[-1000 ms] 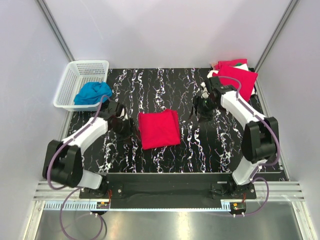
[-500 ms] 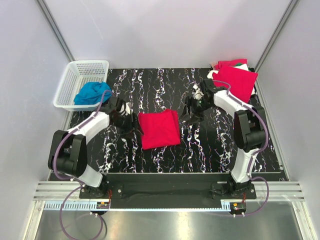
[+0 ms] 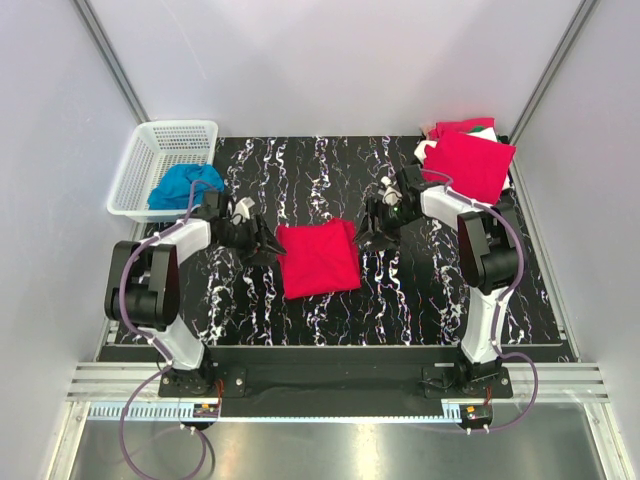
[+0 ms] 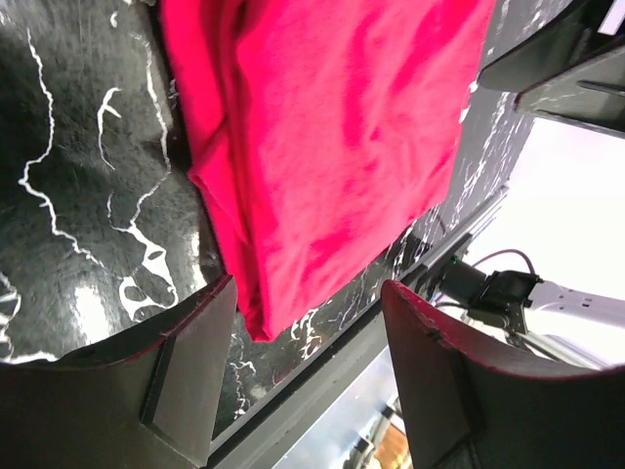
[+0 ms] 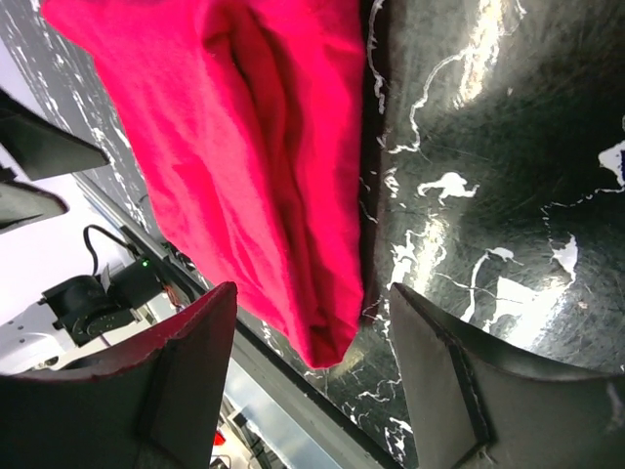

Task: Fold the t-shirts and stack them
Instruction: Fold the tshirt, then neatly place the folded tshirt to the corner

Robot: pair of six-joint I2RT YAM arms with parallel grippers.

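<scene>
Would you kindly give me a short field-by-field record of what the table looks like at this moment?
centre: folded red t-shirt, lying flat
far right corner: stack of folded t-shirts, red on top, white and green showing behind
far left: white basket holding blue cloth
left gripper: jaws open, beside the shirt's left edge
right gripper: jaws open, beside the shirt's right edge

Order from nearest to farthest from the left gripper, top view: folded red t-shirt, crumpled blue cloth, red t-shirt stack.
1. Folded red t-shirt, centre, beside left gripper.
2. Crumpled blue cloth, left, in white basket.
3. Red t-shirt stack, far right.
</scene>
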